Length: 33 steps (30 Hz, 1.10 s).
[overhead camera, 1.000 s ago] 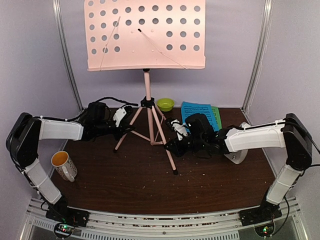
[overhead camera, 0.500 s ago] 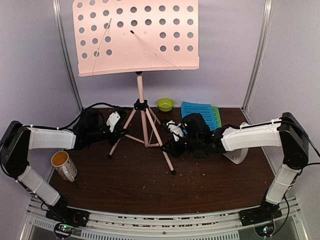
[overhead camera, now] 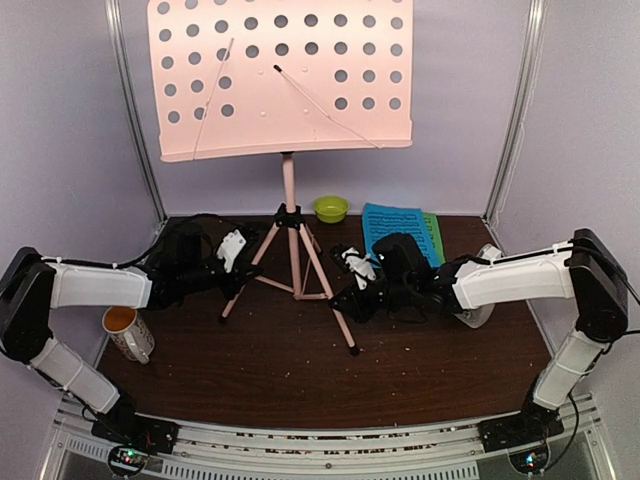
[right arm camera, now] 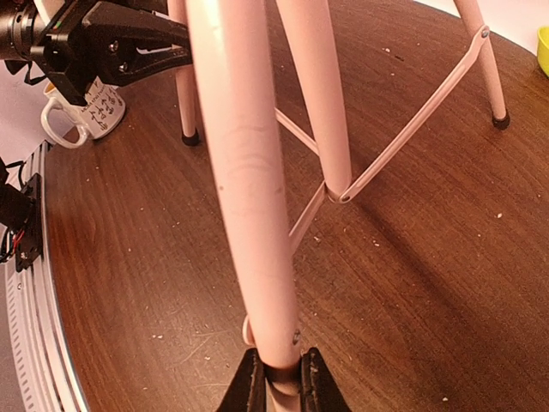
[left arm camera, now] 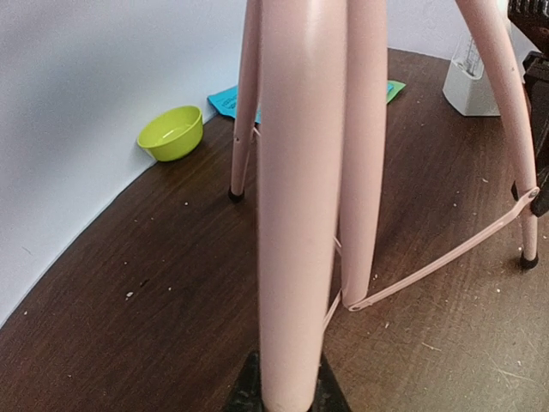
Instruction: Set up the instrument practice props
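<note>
The pink music stand [overhead camera: 288, 80] stands on its tripod at the middle of the table, its perforated desk up high. My left gripper [overhead camera: 240, 270] is shut on the stand's left leg [left arm camera: 300, 215], with the fingertips [left arm camera: 249, 390] hugging the tube. My right gripper [overhead camera: 347, 298] is shut on the front right leg [right arm camera: 249, 189], low near its foot. The blue sheet [overhead camera: 395, 225] lies flat at the back right, on top of the green sheet [overhead camera: 434, 232]. A white metronome [left arm camera: 470, 81] stands beyond the legs, mostly hidden behind my right arm in the top view.
A white mug [overhead camera: 128, 332] with a yellow inside stands near the left edge, beside my left forearm. A lime-green bowl [overhead camera: 331, 208] sits against the back wall behind the tripod. Metal frame posts rise at both back corners.
The stand swung left and tilted, then came back a little to the right and now stands straighter. Its feet slid slightly nearer, and both grippers moved with the legs they hold.
</note>
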Available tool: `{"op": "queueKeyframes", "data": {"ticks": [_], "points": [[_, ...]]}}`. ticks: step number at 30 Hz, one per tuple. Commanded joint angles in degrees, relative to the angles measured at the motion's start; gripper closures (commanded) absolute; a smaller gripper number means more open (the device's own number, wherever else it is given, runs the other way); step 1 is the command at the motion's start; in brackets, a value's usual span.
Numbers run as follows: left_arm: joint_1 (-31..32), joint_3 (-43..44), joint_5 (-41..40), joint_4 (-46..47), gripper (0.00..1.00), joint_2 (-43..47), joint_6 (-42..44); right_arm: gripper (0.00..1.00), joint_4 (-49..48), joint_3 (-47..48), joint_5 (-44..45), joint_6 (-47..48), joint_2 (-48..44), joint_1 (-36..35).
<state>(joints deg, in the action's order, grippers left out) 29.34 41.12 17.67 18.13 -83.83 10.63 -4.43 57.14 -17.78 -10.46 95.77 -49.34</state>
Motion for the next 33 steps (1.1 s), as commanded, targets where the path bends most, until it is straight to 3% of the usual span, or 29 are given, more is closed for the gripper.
{"op": "queueKeyframes", "data": {"ticks": [1,5,10,15,24,33], "points": [[-0.3,-0.3,-0.4,-1.1,0.8,0.8,-8.9,0.81,2.9,-1.6,1.9,-3.4,-2.4,1.4],[0.4,1.2,-0.8,-1.7,0.62,1.8,-10.9,0.52,3.2,-1.5,1.7,-3.6,-3.6,1.3],[2.0,3.8,-3.5,-4.6,0.5,3.0,-11.5,0.33,2.9,-1.8,5.2,-6.4,-6.9,3.5],[2.1,4.4,-8.1,-5.8,0.46,4.3,-12.2,0.31,4.8,-1.4,13.0,-8.4,-10.3,8.7],[2.1,4.1,-14.8,-6.2,0.43,6.6,-13.1,0.32,23.8,12.5,38.4,9.9,-1.2,8.4],[2.1,5.1,-15.7,-6.6,0.43,6.9,-13.0,0.32,20.8,13.5,41.7,20.0,8.4,7.9]]}}
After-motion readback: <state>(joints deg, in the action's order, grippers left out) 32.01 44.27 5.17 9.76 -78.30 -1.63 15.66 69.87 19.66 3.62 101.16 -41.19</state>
